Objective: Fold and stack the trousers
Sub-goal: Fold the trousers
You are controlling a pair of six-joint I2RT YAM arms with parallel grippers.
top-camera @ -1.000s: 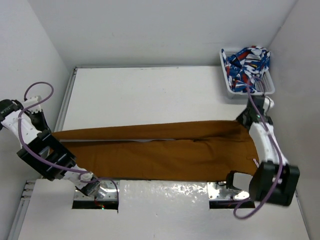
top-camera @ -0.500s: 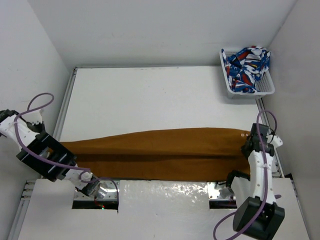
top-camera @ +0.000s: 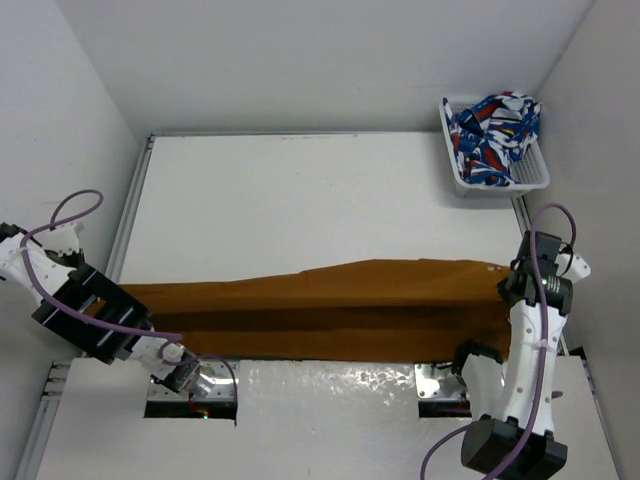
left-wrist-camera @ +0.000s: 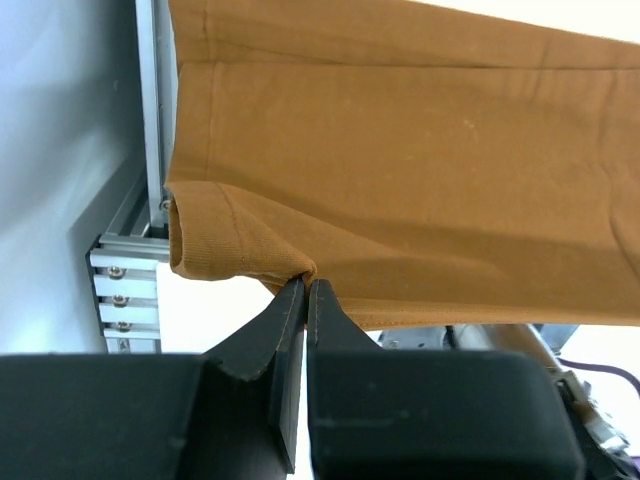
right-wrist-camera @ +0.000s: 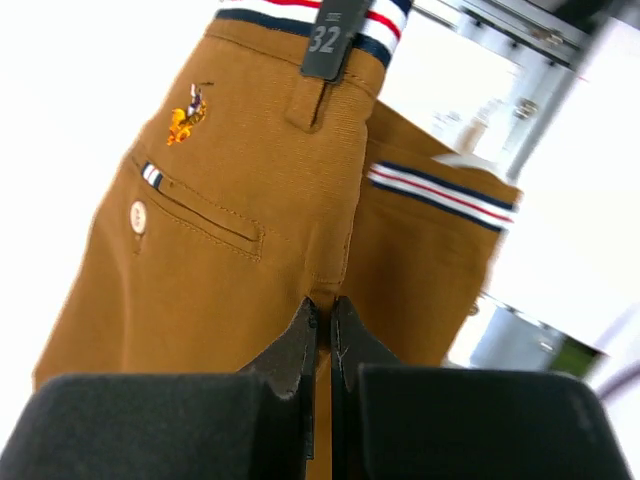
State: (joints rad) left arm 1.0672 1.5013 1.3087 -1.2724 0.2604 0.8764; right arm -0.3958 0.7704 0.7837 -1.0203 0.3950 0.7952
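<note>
I see the trousers (top-camera: pixel 330 305) stretched along the near edge of the table (top-camera: pixel 300 200), from 8 to 4 o'clock, with open tabletop toward 12. My left gripper (left-wrist-camera: pixel 305 288) pinches a cuff and my right gripper (right-wrist-camera: pixel 325 308) pinches cloth below the waistband. At 1 o'clock a basket (top-camera: pixel 500 187) holds patterned cloth (top-camera: pixel 495 135). The tag (right-wrist-camera: pixel 327 40) reads 32.

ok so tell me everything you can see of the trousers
The trousers are mustard-brown cloth, folded lengthwise and stretched left to right over the near edge of the table. Leg hems lie left, where the left pincer is shut on a hem corner; the waist lies right, pinched by the right pincer. That end shows a buttoned back pocket, a small embroidered logo, a belt loop, a tag reading 32 and white-red-navy striped waistband lining.
</note>
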